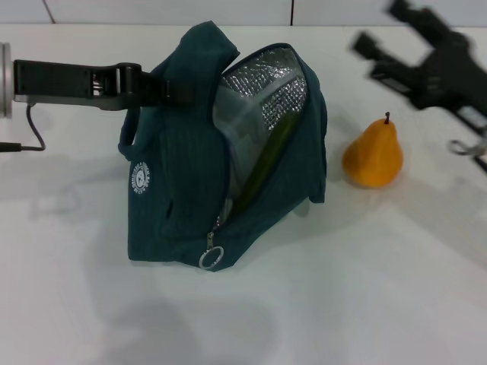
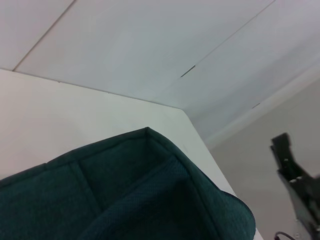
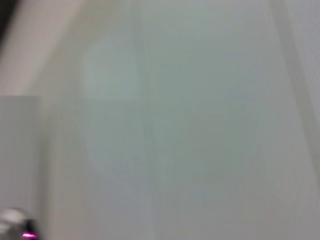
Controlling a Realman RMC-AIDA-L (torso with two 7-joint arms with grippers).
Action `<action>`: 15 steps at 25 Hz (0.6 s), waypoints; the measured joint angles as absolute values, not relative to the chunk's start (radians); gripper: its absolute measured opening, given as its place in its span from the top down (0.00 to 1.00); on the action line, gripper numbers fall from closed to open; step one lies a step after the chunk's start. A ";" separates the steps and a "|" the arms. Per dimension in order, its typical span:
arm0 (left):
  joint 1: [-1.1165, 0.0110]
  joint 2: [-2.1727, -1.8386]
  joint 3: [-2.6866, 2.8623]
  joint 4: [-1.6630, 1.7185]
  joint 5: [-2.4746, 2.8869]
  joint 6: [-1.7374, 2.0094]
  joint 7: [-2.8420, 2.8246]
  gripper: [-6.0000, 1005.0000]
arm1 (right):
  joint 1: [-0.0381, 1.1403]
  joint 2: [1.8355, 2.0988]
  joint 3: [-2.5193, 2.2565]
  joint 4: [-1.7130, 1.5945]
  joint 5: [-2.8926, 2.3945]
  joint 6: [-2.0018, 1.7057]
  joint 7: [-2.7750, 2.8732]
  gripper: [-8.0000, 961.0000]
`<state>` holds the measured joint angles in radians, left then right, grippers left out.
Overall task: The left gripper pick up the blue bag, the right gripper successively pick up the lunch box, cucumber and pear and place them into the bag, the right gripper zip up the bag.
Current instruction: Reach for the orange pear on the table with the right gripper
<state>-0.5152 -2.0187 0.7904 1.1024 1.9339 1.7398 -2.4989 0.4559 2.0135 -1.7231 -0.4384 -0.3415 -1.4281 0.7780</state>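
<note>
The blue bag (image 1: 190, 175) stands in the middle of the white table with its mouth open and the silver lining showing. My left gripper (image 1: 166, 88) comes in from the left and is shut on the bag's upper edge; the left wrist view shows the bag's fabric (image 2: 130, 190), the table, the wall and my right gripper. The clear lunch box (image 1: 237, 125) sits inside the bag. The cucumber (image 1: 266, 163) leans inside it, along the opening. The pear (image 1: 373, 156) stands upright on the table, just right of the bag. My right gripper (image 1: 386, 29) is open and empty in the air, above and behind the pear.
The zipper's ring pull (image 1: 210, 258) hangs at the bag's near bottom corner. The table's far edge (image 1: 114, 24) meets a pale wall. The right wrist view shows only a blurred pale surface.
</note>
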 joint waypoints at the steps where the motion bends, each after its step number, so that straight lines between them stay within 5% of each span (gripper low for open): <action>1: -0.515 -2.019 0.790 1.103 1.932 1.740 -2.499 0.95 | 0.433 2.011 -1.692 -0.429 -0.345 -1.422 0.778 0.09; 8: -0.524 -2.022 0.792 1.103 1.919 1.741 -2.499 0.95 | 0.410 1.991 -1.649 -0.293 -0.358 -1.362 0.772 0.10; 15: -0.531 -2.026 0.795 1.099 1.917 1.741 -2.500 0.95 | 0.444 2.012 -1.652 -0.282 -0.489 -1.218 0.743 0.12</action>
